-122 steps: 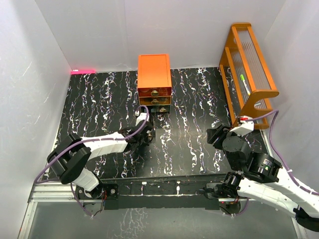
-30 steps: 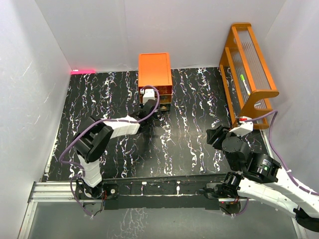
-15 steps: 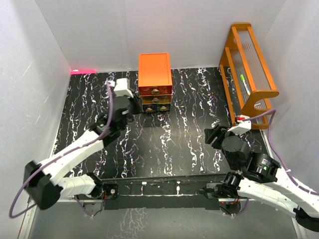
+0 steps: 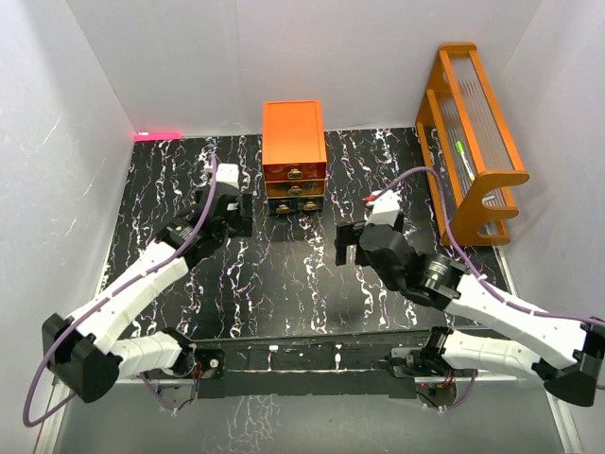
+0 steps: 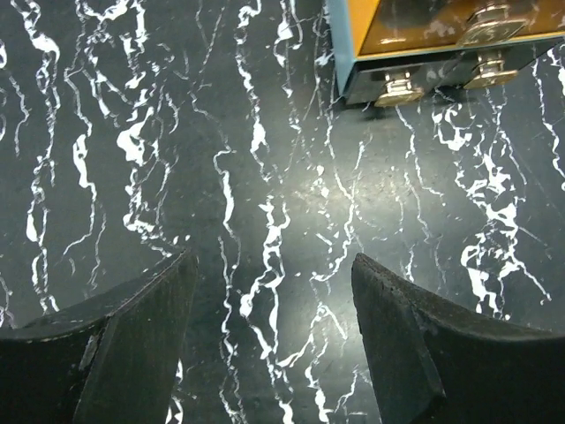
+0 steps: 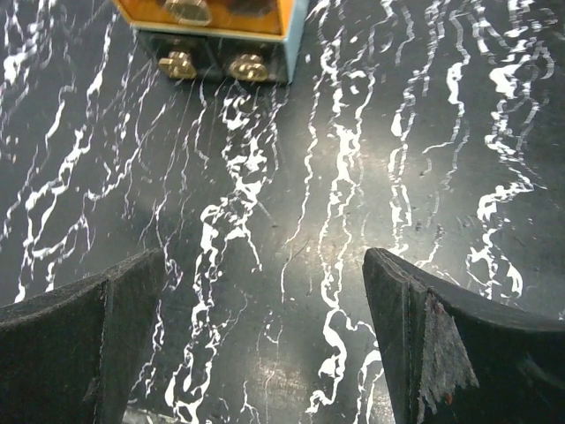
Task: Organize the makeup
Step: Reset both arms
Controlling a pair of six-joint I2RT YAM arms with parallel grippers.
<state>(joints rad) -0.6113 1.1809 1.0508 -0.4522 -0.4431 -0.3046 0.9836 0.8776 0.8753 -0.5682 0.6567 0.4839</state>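
Black marbled bench [image 4: 312, 274]: left gripper [image 5: 269, 336] and right gripper [image 6: 265, 344] gape empty before the drawer chest [image 4: 293, 142]; makeup unseen, sorting seemingly done, retreat likely next.

worktop [image 4: 312, 284] | drawer chest [image 4: 293, 142] on it, far edge, middle | rack [image 4: 473, 132] along right edge, far end, well apart from chest | left pincer [image 5: 271, 261] near-left of chest | right pincer [image 6: 263, 256] near-right of chest, neither touching it

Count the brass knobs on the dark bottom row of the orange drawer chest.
2: a left knob and a right knob, side by side low on the drawer chest; none seems hidden.
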